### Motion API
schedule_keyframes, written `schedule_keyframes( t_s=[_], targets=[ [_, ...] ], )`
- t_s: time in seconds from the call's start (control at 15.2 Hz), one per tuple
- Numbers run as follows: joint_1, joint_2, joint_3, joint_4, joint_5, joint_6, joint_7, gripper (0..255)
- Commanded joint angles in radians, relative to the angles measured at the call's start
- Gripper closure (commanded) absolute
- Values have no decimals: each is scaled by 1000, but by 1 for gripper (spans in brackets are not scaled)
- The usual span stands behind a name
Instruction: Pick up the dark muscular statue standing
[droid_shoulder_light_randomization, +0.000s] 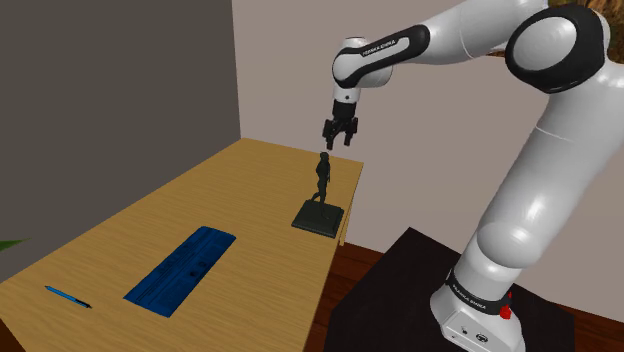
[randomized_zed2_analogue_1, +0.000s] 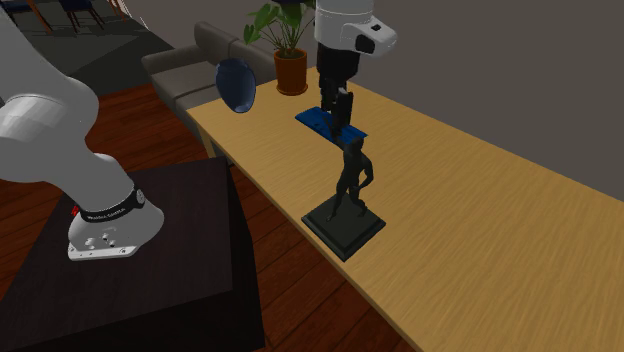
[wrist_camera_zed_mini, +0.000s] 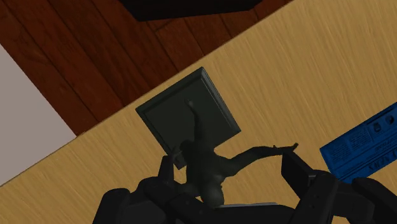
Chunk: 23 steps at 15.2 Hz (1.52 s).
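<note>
One dark muscular statue (droid_shoulder_light_randomization: 322, 177), upright, square-based

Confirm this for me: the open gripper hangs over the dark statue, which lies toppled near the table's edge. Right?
Not toppled. The dark statue stands upright near the table's edge, with the open gripper hanging over it. The shoulder view shows this plainly.
</note>
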Motion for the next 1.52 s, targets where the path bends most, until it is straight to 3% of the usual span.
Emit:
schedule_keyframes(
  t_s=[0.0,0.26,0.86,0.92,1.45],
  targets=[
    [-5,80,-6,66,36,16,-27,0],
    [-21,210,-9,190,95,23,-69,0],
    [-22,246,-6,134,107,114,-84,0],
    [-22,245,-6,133,107,115,-85,255],
    [-23,246,-6,134,107,114,-85,255]
  ],
)
